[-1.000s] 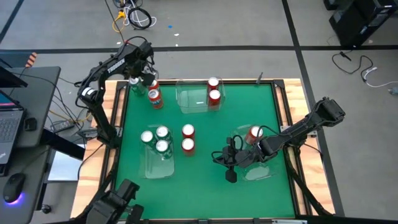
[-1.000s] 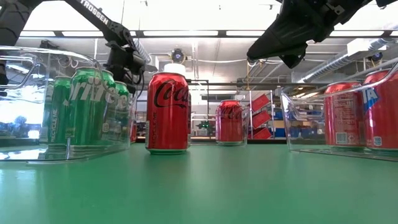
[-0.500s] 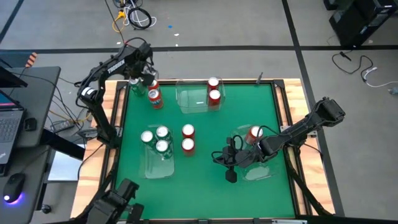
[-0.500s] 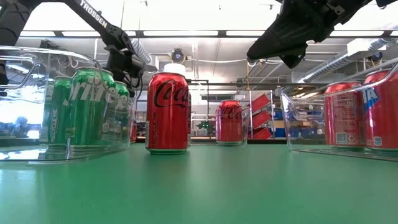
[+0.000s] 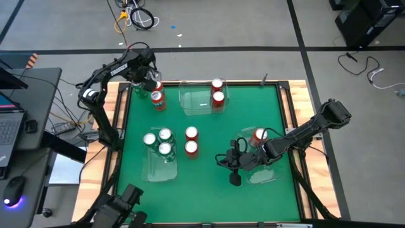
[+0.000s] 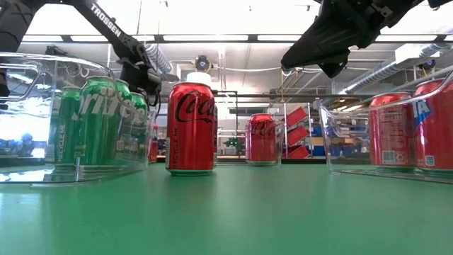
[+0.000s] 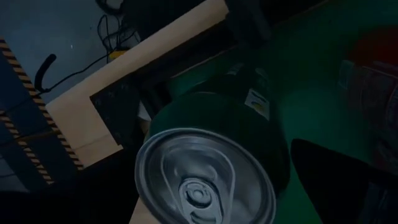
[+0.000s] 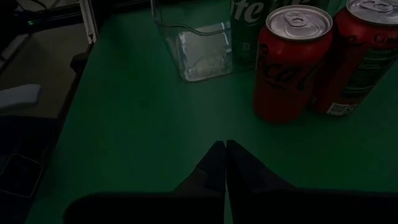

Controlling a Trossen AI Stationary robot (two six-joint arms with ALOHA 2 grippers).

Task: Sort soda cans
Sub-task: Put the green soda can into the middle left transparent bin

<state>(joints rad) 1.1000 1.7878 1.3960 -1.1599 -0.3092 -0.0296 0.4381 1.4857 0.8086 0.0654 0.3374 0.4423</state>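
Observation:
A green soda can (image 7: 211, 162) stands upright at the table's far left corner (image 5: 139, 88), with a red can (image 5: 158, 100) just beside it. My left gripper (image 5: 142, 77) hangs over the green can, pointing steeply down and open, one finger (image 7: 336, 180) to each side of the can's top; whether they touch it I cannot tell. My right gripper (image 8: 224, 152) is shut and empty above the green mat near the right tray (image 5: 262, 171). Two loose red cans (image 5: 191, 140) stand mid-table.
A clear tray at the near left (image 5: 161, 168) holds three green cans. The far middle tray (image 5: 193, 101) has two red cans at its right end (image 5: 218, 92). The right tray holds a red can (image 5: 258, 135). Wooden edges frame the mat.
My left gripper has come down toward the green can at the far left corner, staying open. The cans and my right arm have kept still.

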